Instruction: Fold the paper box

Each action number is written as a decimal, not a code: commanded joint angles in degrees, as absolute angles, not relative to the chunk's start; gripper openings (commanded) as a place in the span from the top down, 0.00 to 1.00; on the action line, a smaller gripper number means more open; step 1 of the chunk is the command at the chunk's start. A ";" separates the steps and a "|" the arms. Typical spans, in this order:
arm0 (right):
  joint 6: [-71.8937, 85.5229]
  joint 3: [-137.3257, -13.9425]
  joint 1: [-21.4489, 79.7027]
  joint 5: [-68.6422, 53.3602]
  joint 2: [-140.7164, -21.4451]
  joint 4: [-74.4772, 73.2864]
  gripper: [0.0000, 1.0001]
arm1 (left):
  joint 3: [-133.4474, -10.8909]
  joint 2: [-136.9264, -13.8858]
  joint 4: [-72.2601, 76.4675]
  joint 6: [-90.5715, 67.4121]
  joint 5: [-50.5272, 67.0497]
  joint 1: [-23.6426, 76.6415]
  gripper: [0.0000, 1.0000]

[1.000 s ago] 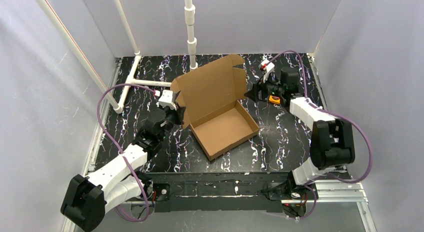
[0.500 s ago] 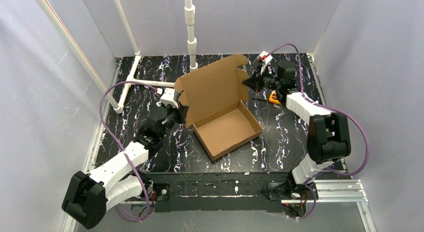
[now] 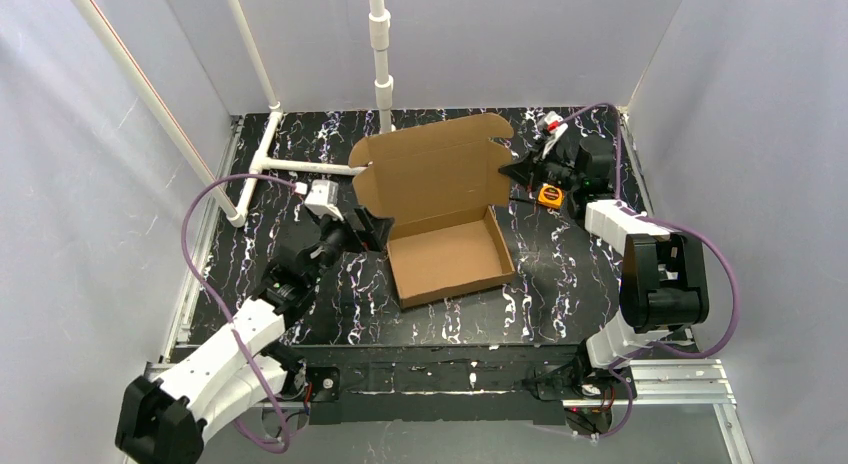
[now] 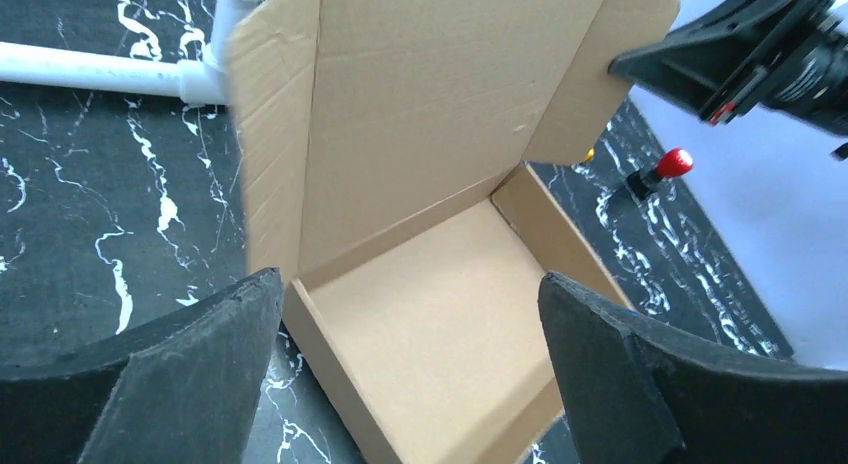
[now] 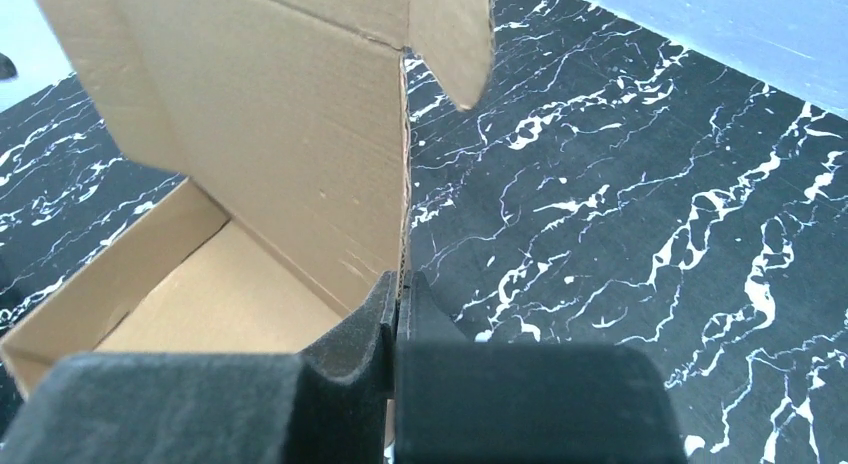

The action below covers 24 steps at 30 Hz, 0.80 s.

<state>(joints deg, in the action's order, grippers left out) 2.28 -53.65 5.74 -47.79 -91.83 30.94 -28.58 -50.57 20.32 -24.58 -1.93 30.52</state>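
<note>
**Box half-formed mid-table, right arm pinching the lid**

The paper box (image 3: 445, 259) sits mid-table (image 3: 560, 284). Its tray is formed, with the open side up, and the lid stands upright at the far side.

Top view:
- The left end effector (image 3: 372, 227) is just beside the tray's left wall. I cannot tell whether it touches.
- The right end effector (image 3: 510, 170) is at the lid's right edge.

Left wrist view:
- Its fingers (image 4: 170, 374) are spread wide, with the tray's far-left corner and the lid framed between them. Nothing is gripped.
- It also catches the right arm's black tip at the lid's upper right flap.
- A small red-capped item (image 4: 672, 164) sits on the table past the box. The top view does not resolve it.

Right wrist view:
- Its fingers (image 5: 350, 334) are pressed together on the lid's vertical side edge, and the cardboard runs down into the seam between them. The pinch cannot be confirmed from above.

Other things:
- An orange tape measure (image 3: 548, 195) is just right of the box, close under the right arm.
- A white pipe frame (image 3: 300, 166) lies at the far left, its end near the lid's left flap.

The near side of the table and the front right are bare marble-pattern surface. Grey walls close in on the left, right and far edges.
</note>
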 commanded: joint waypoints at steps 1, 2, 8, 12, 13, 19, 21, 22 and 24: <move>4.97 -50.81 2.42 -53.35 -90.21 38.75 0.99 | -27.45 -42.94 15.22 -28.82 0.65 27.22 0.02; 5.26 -50.65 2.04 -53.84 -90.51 39.11 0.99 | -27.35 -41.76 14.10 -29.06 2.75 25.97 0.02; 5.10 -50.20 1.41 -55.42 -90.18 39.85 0.99 | -24.41 -36.04 5.72 -35.53 -7.30 16.39 0.21; 5.19 -50.16 1.42 -55.83 -89.71 40.17 0.99 | -26.43 -47.05 9.03 -39.87 -2.42 10.10 0.31; 5.19 -50.07 1.45 -55.93 -89.47 40.28 0.99 | -27.01 -49.94 11.46 -40.36 -1.05 9.26 0.32; 5.71 -49.70 1.45 -56.71 -88.36 41.57 0.99 | -31.62 -63.97 23.65 -41.71 10.20 5.79 0.41; 5.88 -49.54 1.41 -56.76 -88.33 41.85 0.99 | -34.15 -68.48 25.63 -40.82 14.37 5.40 0.44; 6.12 -49.57 1.41 -56.80 -88.33 42.08 0.99 | -35.22 -70.24 26.67 -40.24 16.61 5.23 0.46; 6.70 -49.48 1.52 -56.86 -88.43 42.64 0.99 | -37.23 -73.93 28.06 -39.54 20.25 4.97 0.48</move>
